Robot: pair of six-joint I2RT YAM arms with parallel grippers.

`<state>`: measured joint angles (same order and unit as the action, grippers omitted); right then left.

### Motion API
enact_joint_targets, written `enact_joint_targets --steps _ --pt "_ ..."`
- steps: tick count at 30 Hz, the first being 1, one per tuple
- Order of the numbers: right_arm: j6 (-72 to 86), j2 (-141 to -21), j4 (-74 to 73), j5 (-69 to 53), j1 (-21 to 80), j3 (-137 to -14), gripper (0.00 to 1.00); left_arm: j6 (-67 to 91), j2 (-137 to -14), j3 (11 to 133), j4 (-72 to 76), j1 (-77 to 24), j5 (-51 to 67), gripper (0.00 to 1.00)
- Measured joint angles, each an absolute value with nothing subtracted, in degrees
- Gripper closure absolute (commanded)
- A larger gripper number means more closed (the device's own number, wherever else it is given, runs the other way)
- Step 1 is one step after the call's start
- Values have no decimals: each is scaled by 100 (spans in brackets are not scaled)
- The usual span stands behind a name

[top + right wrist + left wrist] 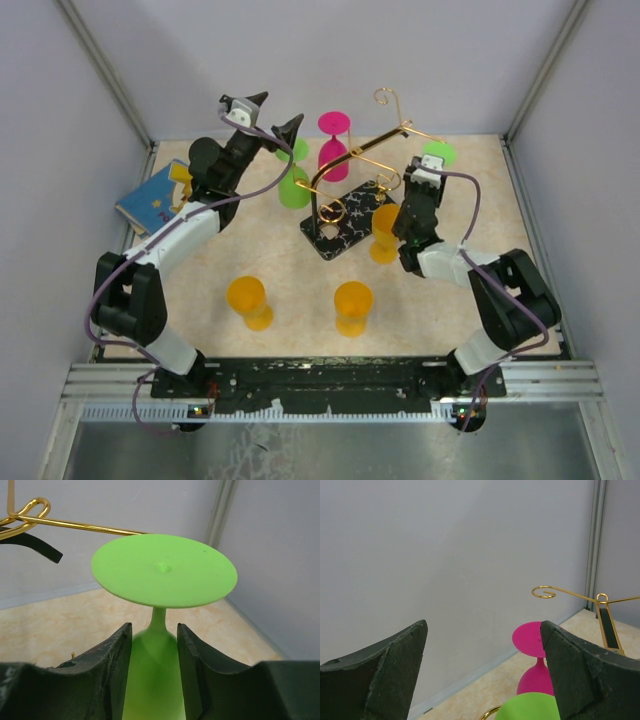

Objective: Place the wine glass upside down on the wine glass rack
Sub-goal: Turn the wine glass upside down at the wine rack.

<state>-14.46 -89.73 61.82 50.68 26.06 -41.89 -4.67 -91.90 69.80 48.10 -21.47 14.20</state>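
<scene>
Your right claw [154, 627] holds the green wine glass [165, 570] upside down, fingers pressed to either side of its bowl, foot uppermost; the gold wire of the wine glass rack [75, 525] runs behind the foot, and whether it bears the glass is unclear; your left claw [482, 625] hangs wide open, empty. Loosen before the foot rests on wire and the glass likely drops; a sideways push may tip the rack.

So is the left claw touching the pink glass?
Apart. The top view shows a clear gap between the open left claw and the pink glass.
</scene>
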Motion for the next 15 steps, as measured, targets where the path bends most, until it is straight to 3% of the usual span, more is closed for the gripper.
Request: enact_joint_targets --steps 15 --pt "-1157 -7872 4880 4622 2801 -3518 45 -445 -9190 6947 4928 -2147 1417 1"
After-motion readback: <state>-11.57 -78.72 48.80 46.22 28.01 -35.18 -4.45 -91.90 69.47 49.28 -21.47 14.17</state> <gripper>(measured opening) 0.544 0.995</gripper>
